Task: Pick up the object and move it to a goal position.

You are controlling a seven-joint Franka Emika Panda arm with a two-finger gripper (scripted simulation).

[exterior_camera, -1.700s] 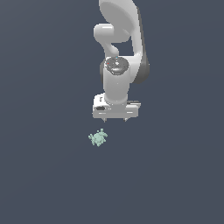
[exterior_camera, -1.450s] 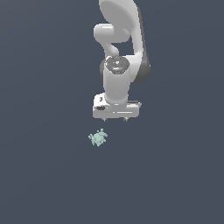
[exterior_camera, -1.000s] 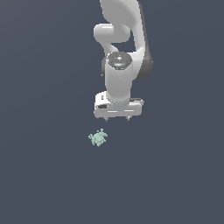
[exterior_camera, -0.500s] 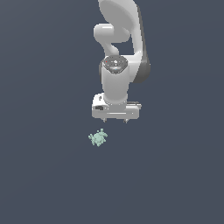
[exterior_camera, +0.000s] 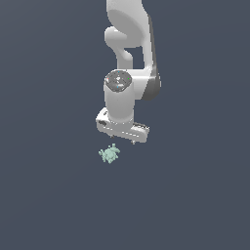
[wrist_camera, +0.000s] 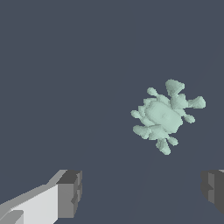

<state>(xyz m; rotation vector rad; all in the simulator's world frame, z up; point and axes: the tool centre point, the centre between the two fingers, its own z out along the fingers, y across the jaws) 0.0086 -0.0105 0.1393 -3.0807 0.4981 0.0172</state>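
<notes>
Approach stage of a pick-and-move task. White robot end effector (exterior_camera: 123,140) hangs from the upright white arm, pointing down at the plain dark grey tabletop (exterior_camera: 58,205), its two dark-padded fingers (wrist_camera: 70,193) spread well apart with nothing between them. Relative to the end effector, the small pale mint-green lumpy object (exterior_camera: 110,154) with short spiky protrusions lies on the tabletop just below it and offset toward the exterior view's left, close but not touching. In the wrist view the same object (wrist_camera: 165,113) sits ahead of the line joining the two fingers and nearer the finger at the frame's edge than the white-backed one, so it is not yet inside the gap. Its body looks roughly round; a slight elongation may run diagonally through the two largest spikes, though this is hard to judge. By my judgement, the coming move calls for a short sideways shift to centre the gap over the object, then a descent. No goal marker is visible.
</notes>
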